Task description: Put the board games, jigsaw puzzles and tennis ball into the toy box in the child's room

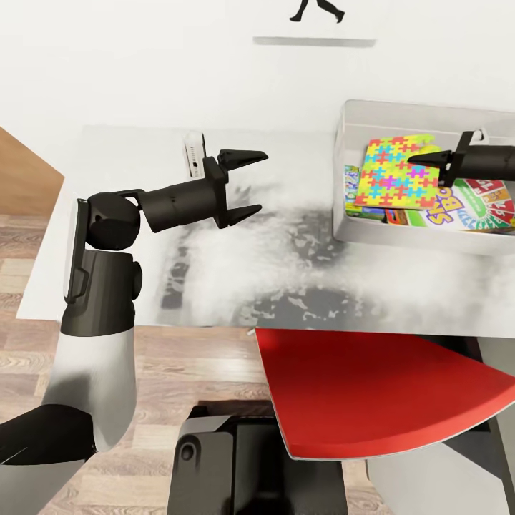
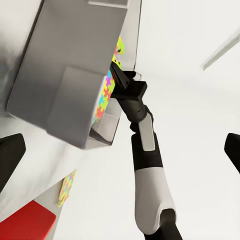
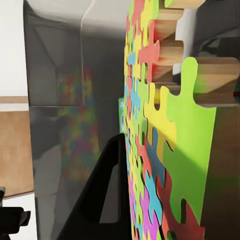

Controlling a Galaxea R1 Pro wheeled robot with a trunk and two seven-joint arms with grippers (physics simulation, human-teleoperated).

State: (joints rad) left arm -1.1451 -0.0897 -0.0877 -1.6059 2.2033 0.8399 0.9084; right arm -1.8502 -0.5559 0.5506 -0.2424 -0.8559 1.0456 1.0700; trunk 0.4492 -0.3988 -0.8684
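White-walled room, pale table. Right gripper pinching one jigsaw puzzle inside toy box, atop several board games. Left gripper spread wide, empty, over tabletop. One red chair seat below.

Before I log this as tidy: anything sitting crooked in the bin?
Yes. The puzzle mat at the right gripper lies tilted across the game boxes in the bin, not flat.
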